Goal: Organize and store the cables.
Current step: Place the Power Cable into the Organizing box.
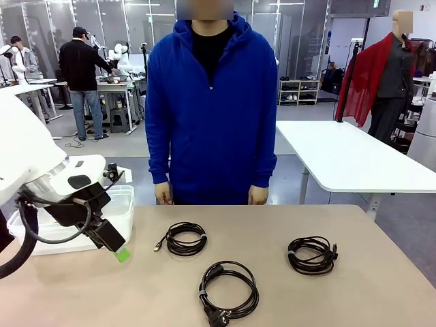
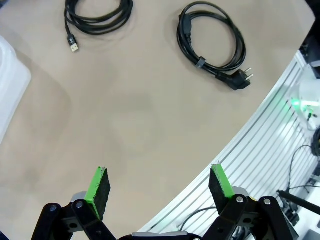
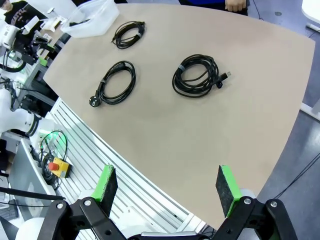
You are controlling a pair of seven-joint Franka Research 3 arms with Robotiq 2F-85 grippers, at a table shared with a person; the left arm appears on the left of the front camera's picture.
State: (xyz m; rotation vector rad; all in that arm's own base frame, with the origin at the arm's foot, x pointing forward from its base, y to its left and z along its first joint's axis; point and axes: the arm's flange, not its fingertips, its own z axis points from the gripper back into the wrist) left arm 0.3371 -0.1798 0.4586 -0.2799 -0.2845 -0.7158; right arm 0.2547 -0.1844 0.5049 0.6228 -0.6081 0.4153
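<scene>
Showing what reads as a later step of cable storage, with a dark cable already in the container: three black coils lie apart on the desk [image 1: 381,272]. The USB cable coil [image 1: 185,239] sits nearest the clear plastic container [image 1: 122,211] at your left end of the desk. The thicker power cord coil [image 1: 228,289], its mains plug toward the near edge, lies before the middle, and a third coil with a small plug [image 1: 312,255] lies to the right. Your left gripper [image 2: 159,182] hangs over bare desk beside the container, jaws apart and empty, with the USB coil and the power cord ahead of it. Your right gripper [image 3: 166,185] hovers outside the desk's near edge, jaws likewise apart and empty, well clear of every coil. The person's hands [image 1: 163,195] hang at the far rim, touching no cable. The next move likely calls for you to bring the left gripper over the USB coil, lower one finger inside the ring and one outside, close across the bundled strands, and carry it to the container, judged to be the store. Gripping a single loop could let the coil unwind.
</scene>
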